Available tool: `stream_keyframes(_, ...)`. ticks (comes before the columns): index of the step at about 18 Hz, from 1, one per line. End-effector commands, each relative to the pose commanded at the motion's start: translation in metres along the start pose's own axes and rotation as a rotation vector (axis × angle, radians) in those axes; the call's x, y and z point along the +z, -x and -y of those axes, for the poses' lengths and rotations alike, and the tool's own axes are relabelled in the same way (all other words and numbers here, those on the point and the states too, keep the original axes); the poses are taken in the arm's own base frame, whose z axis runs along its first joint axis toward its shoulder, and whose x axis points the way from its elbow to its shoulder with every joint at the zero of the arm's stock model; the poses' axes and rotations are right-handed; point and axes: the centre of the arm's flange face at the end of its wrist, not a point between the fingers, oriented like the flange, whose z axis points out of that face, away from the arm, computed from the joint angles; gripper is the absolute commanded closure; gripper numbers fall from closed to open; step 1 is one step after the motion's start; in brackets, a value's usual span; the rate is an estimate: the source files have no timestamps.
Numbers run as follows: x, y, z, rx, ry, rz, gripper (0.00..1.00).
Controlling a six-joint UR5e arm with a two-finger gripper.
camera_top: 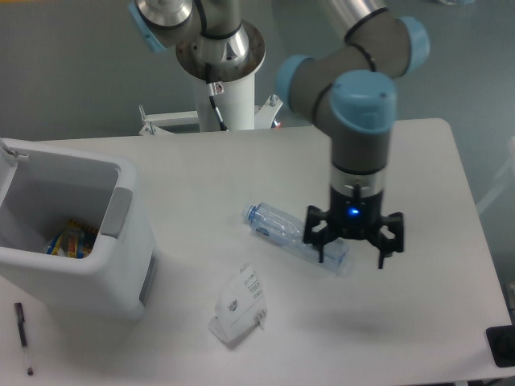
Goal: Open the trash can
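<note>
The trash can (80, 277) is a large white boxy bin at the table's left edge. Its top stands open, and colourful wrappers (71, 240) lie inside. A grey push tab (118, 212) sits on its right rim. The raised lid is mostly cut off by the left frame edge. My gripper (351, 261) hangs open and empty far to the right of the bin, fingers pointing down over the right end of a clear plastic bottle (283, 232).
A small white carton (239, 309) lies in front of the bottle, near the table's middle front. A black pen (23, 337) lies at the front left below the bin. A dark object (502, 345) pokes in at the front right corner.
</note>
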Motion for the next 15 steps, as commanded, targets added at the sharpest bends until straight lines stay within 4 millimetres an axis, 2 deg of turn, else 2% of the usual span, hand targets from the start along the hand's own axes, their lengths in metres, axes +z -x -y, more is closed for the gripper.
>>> stream_keyframes(2,0.004,0.005,-0.003,0.061,0.06,0.021,0.0)
stream_keyframes(6,0.022,0.019,0.009,0.108,0.079,0.022,0.0)
stream_keyframes(8,0.022,0.013,0.012,0.122,0.101,0.025,0.0)
stream_keyframes(15,0.026,0.004,0.004,0.185,0.11,0.016,0.0)
